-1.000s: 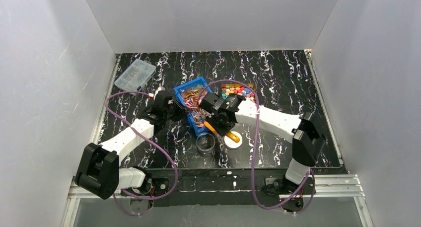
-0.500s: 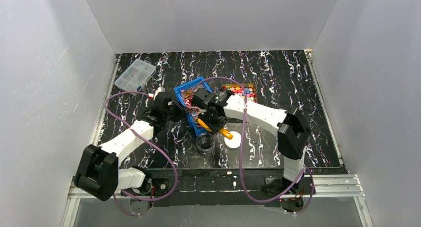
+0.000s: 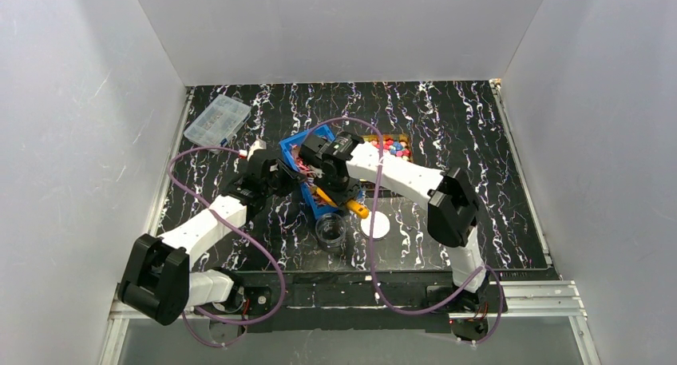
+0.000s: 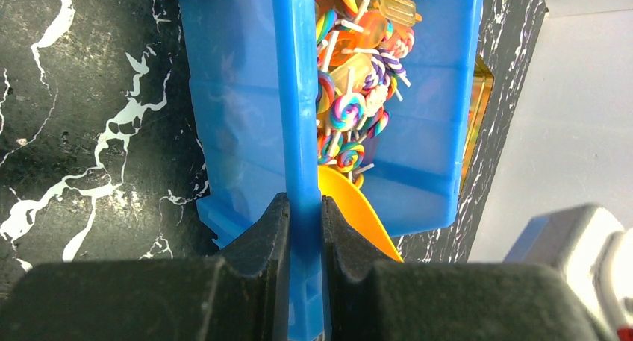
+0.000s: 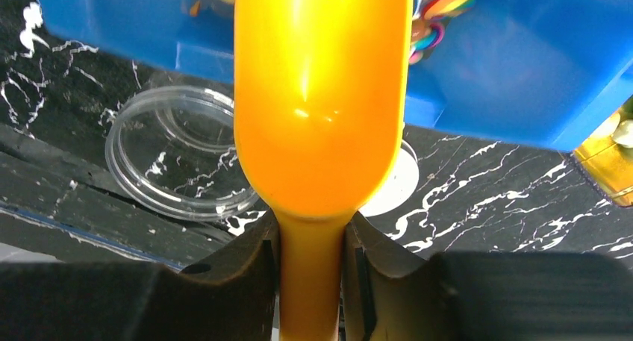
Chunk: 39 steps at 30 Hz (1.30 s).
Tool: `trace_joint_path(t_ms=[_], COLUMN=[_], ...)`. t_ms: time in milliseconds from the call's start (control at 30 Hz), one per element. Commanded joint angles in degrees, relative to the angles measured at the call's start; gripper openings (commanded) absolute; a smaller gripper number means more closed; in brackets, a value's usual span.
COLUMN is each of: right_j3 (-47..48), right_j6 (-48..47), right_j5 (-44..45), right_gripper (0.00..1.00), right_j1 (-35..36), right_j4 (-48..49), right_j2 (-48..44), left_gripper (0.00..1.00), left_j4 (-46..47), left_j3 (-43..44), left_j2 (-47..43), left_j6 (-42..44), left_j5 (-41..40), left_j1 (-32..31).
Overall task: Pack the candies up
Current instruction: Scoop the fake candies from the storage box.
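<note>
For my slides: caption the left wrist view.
Left end effector grips blue bin by its wall; orange scoop inside near candies.

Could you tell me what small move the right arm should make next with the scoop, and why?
Probably ease the right claw forward, driving the orange scoop deeper under the candies. Its tip sits just inside the blue bin, which the left claw clamps by a wall; no candy shows on it, and the clear jar is empty.

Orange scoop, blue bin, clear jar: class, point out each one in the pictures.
orange scoop (image 5: 321, 95), right wrist view, on the scoop's bowl.
blue bin (image 4: 239, 117), left wrist view, on its outer side wall.
clear jar (image 5: 179, 158), right wrist view, on its see-through base.
</note>
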Motion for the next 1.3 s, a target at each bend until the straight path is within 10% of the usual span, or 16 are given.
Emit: trace_joint_path(t_ms=[0,400,1267], right_j3=[4.31,9.36,-13.87], right_j6=[0.32,3.17,5.48], right_j5=[-2.72,-2.91,2.60], right_gripper=[0.01,0.01,0.01], right_j1=[-1.06,-3.71,-4.65], right_j4=[4.47,11.10,38.57], right_j2=[3.92,9.42,-2.37], left_gripper=[0.00,0.00,0.00], left_j4=[-3.34,-4.27,-11.94], left_j3=[-2.21,-2.25,-1.38], left_j2=[-2.72,-3.41,-6.98], left_j6=[3.45,6.79,11.51], left_j5=[3.06,5.46,4.14], left_j1=[-1.77,-2.59,-3.31])
